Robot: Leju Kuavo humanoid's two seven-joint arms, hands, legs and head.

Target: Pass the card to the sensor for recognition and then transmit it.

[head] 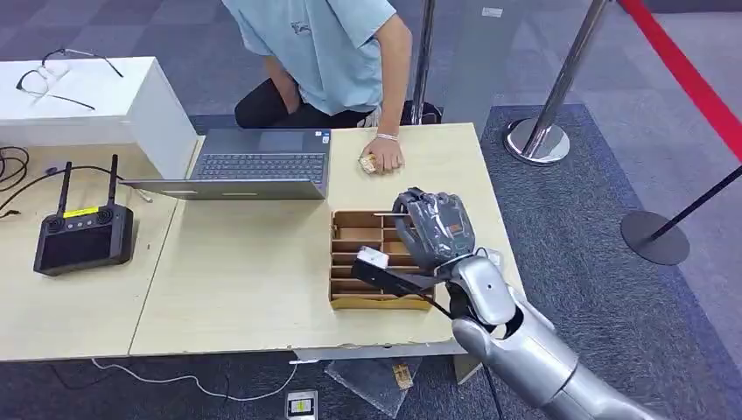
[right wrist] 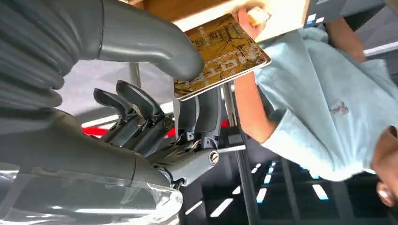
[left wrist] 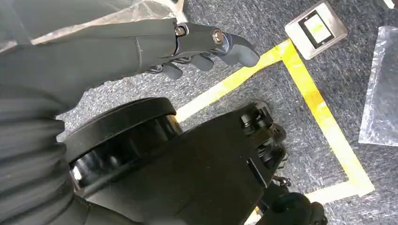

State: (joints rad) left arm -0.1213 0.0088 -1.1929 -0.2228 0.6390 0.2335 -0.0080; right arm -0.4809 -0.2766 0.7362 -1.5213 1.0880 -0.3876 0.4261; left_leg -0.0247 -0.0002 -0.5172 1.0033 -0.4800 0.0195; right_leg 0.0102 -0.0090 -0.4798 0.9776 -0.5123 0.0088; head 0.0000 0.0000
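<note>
Closest to the camera, the robot's silver right arm reaches up over the front edge of the pale wooden tabletop point(head: 262, 289), its grey right hand point(head: 435, 229) raised above a brown slotted wooden card rack point(head: 354, 262). The head view shows only the back of that hand; the right wrist view shows what it holds: a thin gold-brown patterned card point(right wrist: 220, 58) pinched between the thick grey thumb and the darker fingers point(right wrist: 206, 110), with the remaining fingers curled loosely beside them. A small white-topped black device point(head: 374, 262) sits over the rack just beside the wrist.

Meanwhile the left hand point(left wrist: 206, 44) hangs low over grey carpet crossed by yellow floor tape point(left wrist: 324, 117), its fingers slightly bent and apart, holding nothing. Near it on the floor lie a small square grey-framed plate point(left wrist: 316, 29) and a clear plastic sheet point(left wrist: 381, 89).

Farther across the tabletop, an open dark grey laptop point(head: 254, 164) faces a person in a light blue T-shirt point(head: 328, 44), whose hand point(head: 385, 156) rests on the wood over a small object just beyond the rack. To the left, a black handheld controller with two antennas point(head: 83, 234) lies on an adjoining tabletop, with a white box point(head: 96, 101) behind it carrying a pair of spectacles point(head: 48, 77). Chrome barrier posts point(head: 547, 122) with a red belt point(head: 687, 74) stand on the carpet at right.
</note>
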